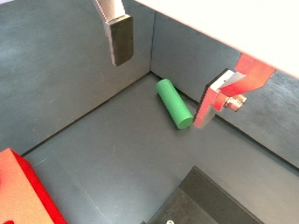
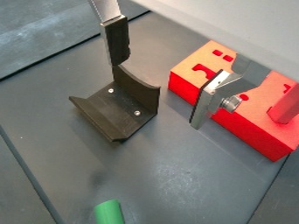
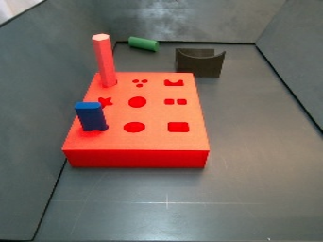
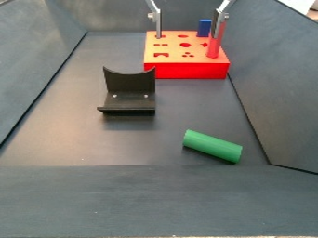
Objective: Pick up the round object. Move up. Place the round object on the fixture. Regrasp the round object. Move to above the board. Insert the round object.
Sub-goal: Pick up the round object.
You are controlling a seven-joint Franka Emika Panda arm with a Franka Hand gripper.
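Jaws [image 2: 162, 77] of mine hang wide apart with nothing between them, high over the desk [image 4: 74, 139]; in both wrist views only my two silver fingers [image 1: 121, 39] show, one with its dark pad, the other seen edge-on. In a side view they hang high up, on the near side of the board [image 4: 187, 54].

Lying on its side on the dark floor is the green peg [image 4: 211, 145], close to the side wall and well apart from both the fixture [image 4: 126, 93] and the board. In a wrist view it lies at an angle to the wall [image 1: 176, 103], with only one end near its foot. Already standing in the board are the salmon-red peg [image 3: 102, 60] and the short blue block [image 3: 90, 117].

I judge the pick-up has not begun. The risk is that wall: if I come down with one finger on the wall side, it may strike the wall or find no room. Being smooth and round, the peg may also roll away if one pad touches first, so I should close across its width, centred along its length.
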